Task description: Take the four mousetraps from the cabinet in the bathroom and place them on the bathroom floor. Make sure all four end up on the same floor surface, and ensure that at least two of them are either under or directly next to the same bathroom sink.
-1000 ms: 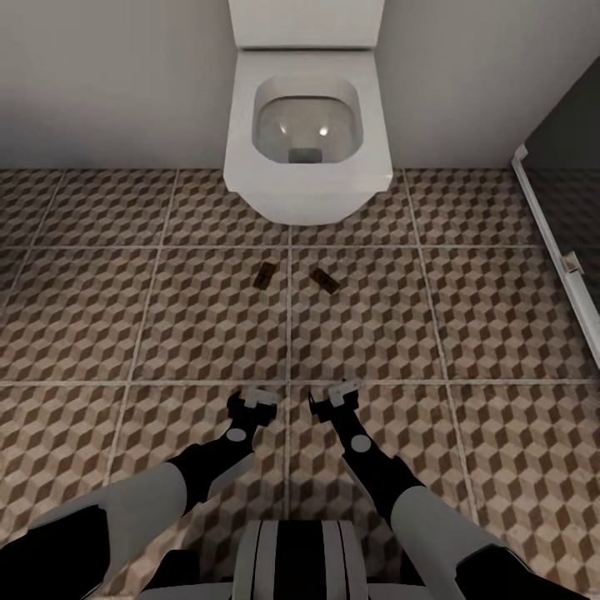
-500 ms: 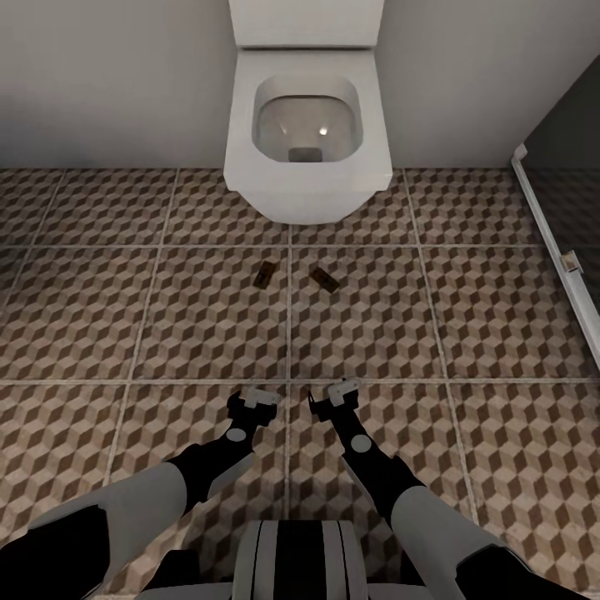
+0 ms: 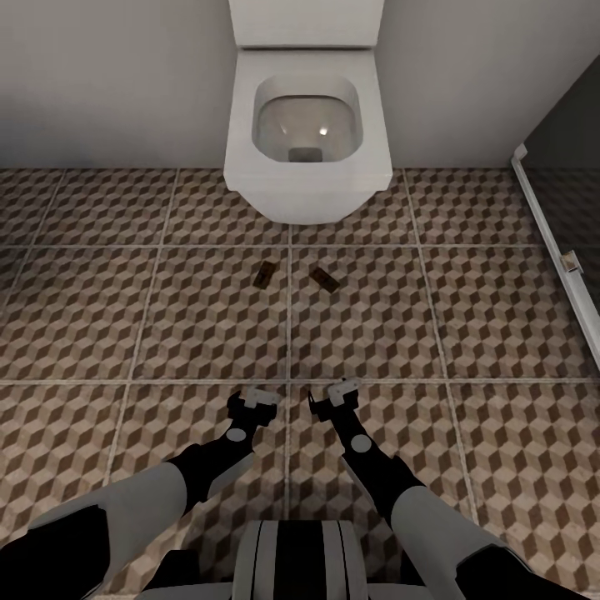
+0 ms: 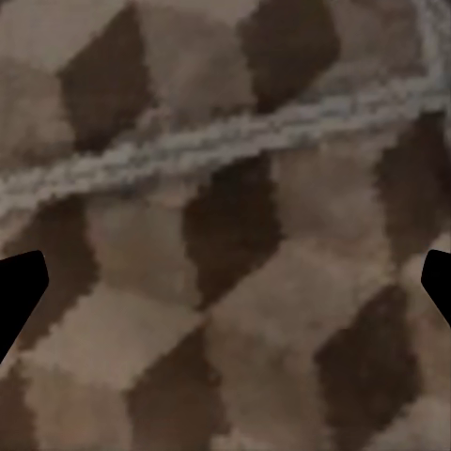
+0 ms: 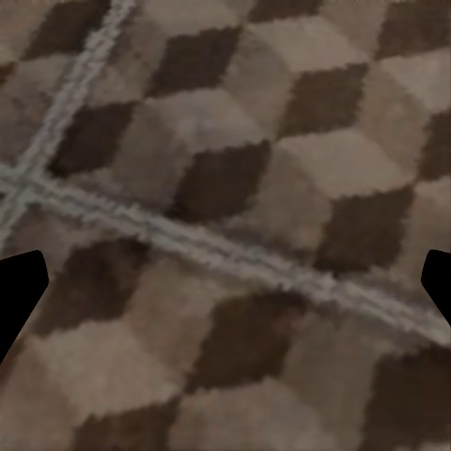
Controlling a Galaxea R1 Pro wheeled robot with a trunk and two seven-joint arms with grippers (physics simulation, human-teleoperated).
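- Bathroom floor, cube-pattern tiles with pale grout, runs across my whole head view up to a grey wall.
- Two mousetraps lie flat on it in front of the toilet: left mousetrap and right mousetrap, one on either side of a grout line, near each other but apart.
- Both traps sit just short of the toilet's front edge, not touching it.
- My left gripper hangs over the tiles nearer my body, well apart from the traps, holding nothing.
- My right gripper is just beside it, also empty.
- Left wrist view: dark fingertips sit at opposite edges with bare tile and a grout line between them, so those jaws are spread wide.
- Right wrist view: same, fingertips far apart over tile and crossing grout lines.
- Glass shower edge with a white frame stands at my right.
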